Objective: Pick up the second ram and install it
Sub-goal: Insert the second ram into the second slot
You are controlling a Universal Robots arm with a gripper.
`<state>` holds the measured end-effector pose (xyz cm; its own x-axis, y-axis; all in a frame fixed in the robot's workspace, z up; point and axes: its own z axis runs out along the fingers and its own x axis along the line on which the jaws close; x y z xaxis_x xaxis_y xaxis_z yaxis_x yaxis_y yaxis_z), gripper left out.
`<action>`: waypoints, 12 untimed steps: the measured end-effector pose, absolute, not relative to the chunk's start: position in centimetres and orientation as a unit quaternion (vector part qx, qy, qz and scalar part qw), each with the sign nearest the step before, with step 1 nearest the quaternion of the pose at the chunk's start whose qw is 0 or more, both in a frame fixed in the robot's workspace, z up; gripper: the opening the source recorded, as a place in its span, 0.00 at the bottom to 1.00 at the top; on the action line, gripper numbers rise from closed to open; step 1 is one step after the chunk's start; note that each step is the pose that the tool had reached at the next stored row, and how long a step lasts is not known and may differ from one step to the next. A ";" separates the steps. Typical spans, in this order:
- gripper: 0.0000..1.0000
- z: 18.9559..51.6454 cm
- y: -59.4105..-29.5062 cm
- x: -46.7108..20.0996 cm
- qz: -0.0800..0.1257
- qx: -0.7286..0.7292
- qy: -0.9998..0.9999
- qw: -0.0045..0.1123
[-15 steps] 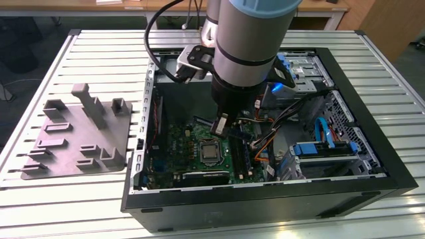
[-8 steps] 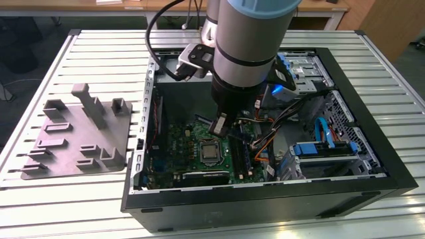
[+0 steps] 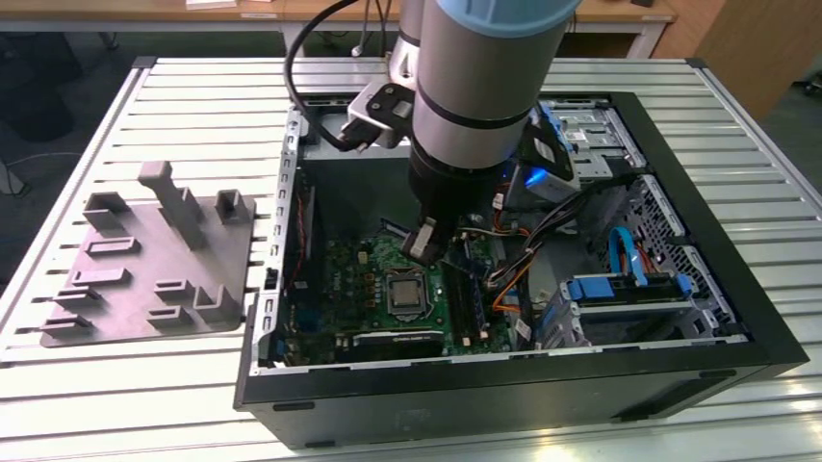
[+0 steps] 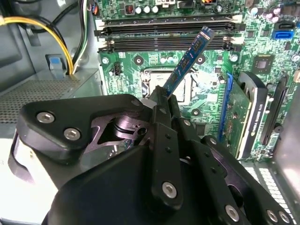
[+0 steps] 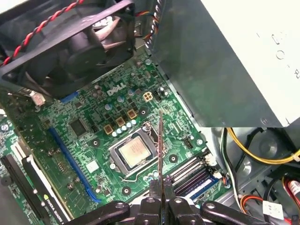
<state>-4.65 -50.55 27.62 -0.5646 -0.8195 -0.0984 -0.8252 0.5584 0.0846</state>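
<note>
The second ram [image 4: 187,58] is a thin strip pinched between my fingers, and my gripper [image 4: 161,96] is shut on its middle. It hangs tilted above the green board [image 4: 206,70], one end near the long black slots [image 4: 164,33]. In the first wrist view the ram [image 5: 160,140] is seen edge-on, rising from my gripper [image 5: 161,183] beside the CPU socket [image 5: 133,152], with the slots [image 5: 190,171] close by. In the exterior view my gripper [image 3: 422,245] is low inside the open computer case [image 3: 514,385], over the board [image 3: 372,279].
A grey holder tray [image 3: 154,260] with upright posts lies on the slatted table at the exterior view's left. Inside the case are a black fan [image 5: 79,42], a graphics card [image 4: 243,117], yellow and orange cables [image 5: 243,150] and drive cages [image 3: 629,279].
</note>
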 end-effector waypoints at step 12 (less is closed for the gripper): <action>0.14 27.6 -50.5 -4.6 0.059 -0.430 0.901 0.026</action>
